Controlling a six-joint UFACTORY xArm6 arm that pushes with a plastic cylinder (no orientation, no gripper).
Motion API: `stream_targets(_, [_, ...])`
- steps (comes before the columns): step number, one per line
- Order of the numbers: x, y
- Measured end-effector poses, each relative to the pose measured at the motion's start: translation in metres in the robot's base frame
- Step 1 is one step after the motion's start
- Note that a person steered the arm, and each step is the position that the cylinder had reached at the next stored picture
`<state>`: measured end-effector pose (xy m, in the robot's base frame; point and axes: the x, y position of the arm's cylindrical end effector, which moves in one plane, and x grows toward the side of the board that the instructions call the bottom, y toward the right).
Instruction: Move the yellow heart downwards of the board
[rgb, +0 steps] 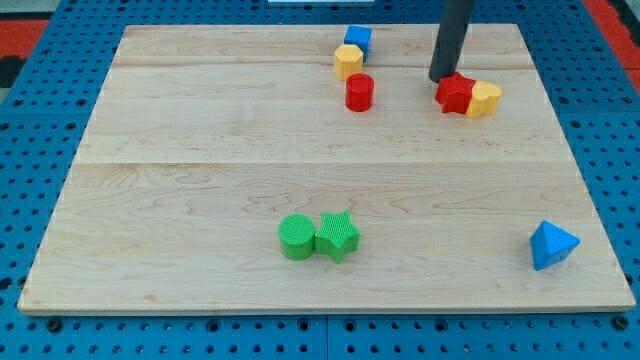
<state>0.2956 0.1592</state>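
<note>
The yellow heart (485, 98) lies near the view's top right of the wooden board (200, 180). It touches a red star (455, 93) on its left. My tip (438, 79) rests on the board at the red star's upper left edge, so the star lies between my tip and the heart. The dark rod rises out of the view's top.
A blue cube (357, 40), a yellow hexagon (347, 61) and a red cylinder (359, 92) cluster at the top centre. A green cylinder (296, 237) and a green star (337, 236) touch at the bottom centre. A blue triangle (552, 245) lies at the bottom right.
</note>
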Motion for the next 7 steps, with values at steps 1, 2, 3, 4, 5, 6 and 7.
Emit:
stream_targets(1, [-0.010,-0.001])
stream_targets(2, [-0.012,0.034])
stream_targets(3, [0.007,0.052])
stream_targets(4, [0.034,0.046])
stream_targets(5, [0.048,0.034])
stream_targets(6, [0.073,0.034])
stream_targets(7, [0.093,0.035])
